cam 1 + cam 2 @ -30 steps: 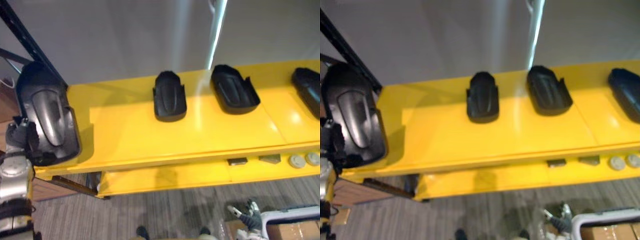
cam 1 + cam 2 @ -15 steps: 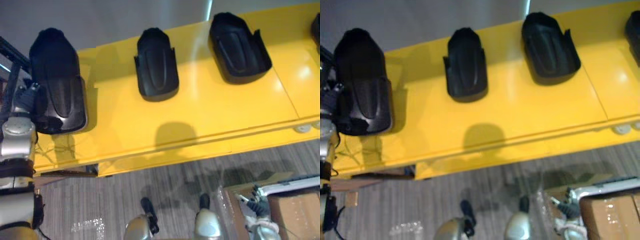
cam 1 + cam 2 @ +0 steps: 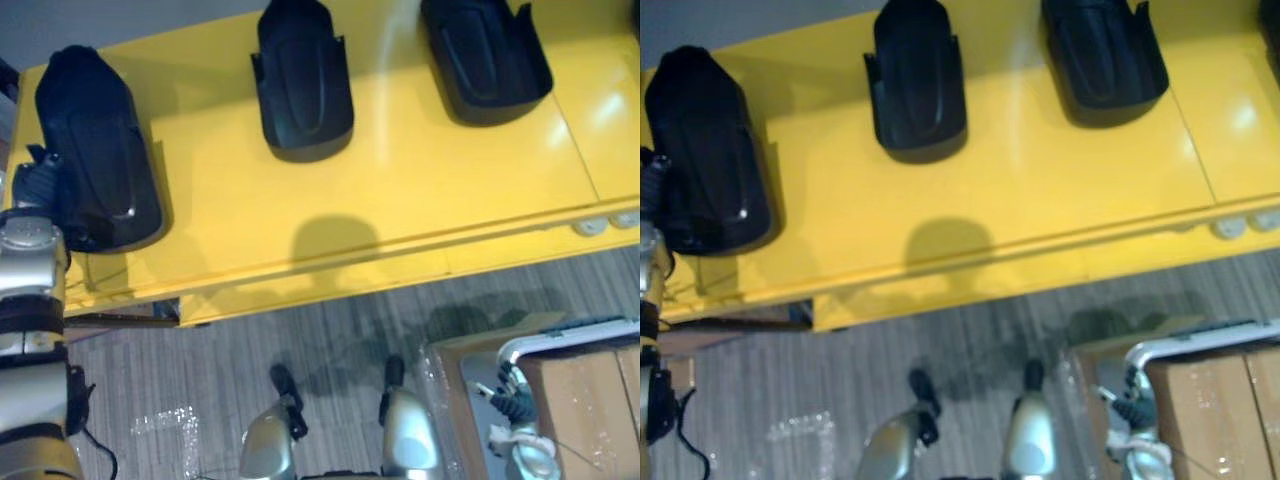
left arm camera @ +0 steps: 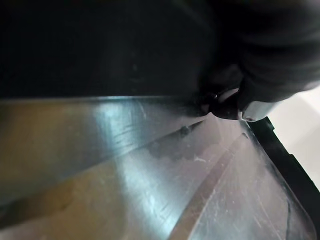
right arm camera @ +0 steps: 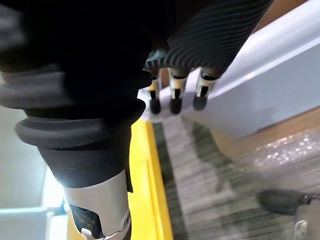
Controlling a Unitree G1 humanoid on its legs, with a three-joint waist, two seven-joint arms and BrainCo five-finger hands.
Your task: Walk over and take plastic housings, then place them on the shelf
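Gripping housing [image 3: 95, 150] by its near-left rim, left hand [image 3: 38, 180] holds it at left end of shelf [image 3: 300, 200], long axis front-to-back, narrow end to the wall. 1 s ago it hung off that end, tilted; camera shifted too. Bare shelf up to next housing [image 3: 303, 80]; right hand [image 3: 512, 400] slack, low by box [image 3: 585, 400].
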